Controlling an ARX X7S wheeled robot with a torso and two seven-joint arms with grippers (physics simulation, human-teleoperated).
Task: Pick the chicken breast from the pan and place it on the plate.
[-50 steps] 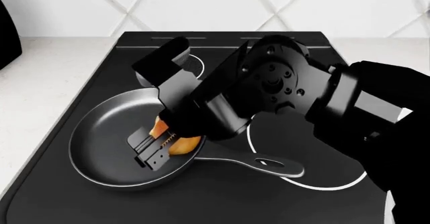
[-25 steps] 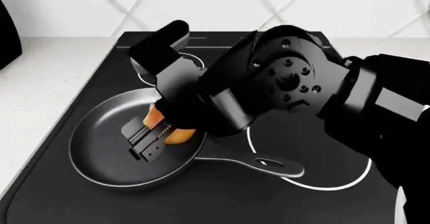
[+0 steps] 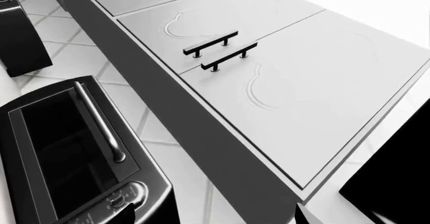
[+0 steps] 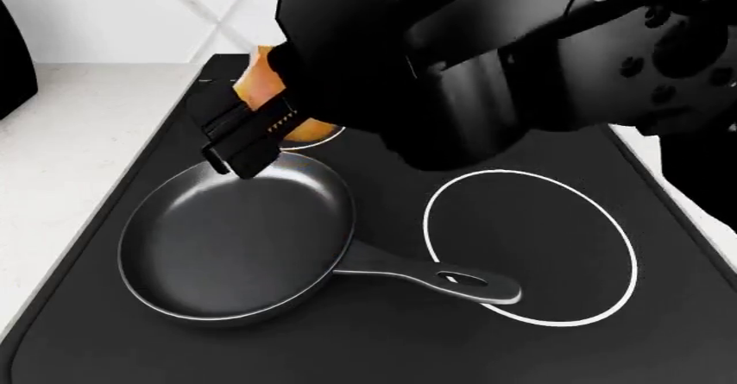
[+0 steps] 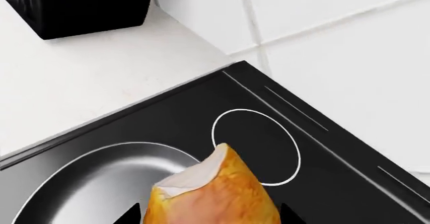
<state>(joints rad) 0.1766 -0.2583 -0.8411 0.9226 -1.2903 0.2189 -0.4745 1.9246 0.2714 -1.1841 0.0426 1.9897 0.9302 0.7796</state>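
The right gripper is clamped on the chicken breast, holding the golden-orange lump in the air above the far rim of the pan — clear of the dark pan floor. In the right wrist view the chicken breast fills the lower middle, a pale browned tip uppermost, with the pan's glossy bowl beneath and beside it. The pan sits on a black cooktop, its long handle reaching toward a white burner ring; a smaller ring lies near the cooktop's far corner. Pale countertop borders the cooktop, and white tiled wall rises behind.

The left wrist view shows only white cabinet doors with two dark bar handles and a dark oven-like appliance — the left gripper's state cannot be told, and the plate is out of sight.
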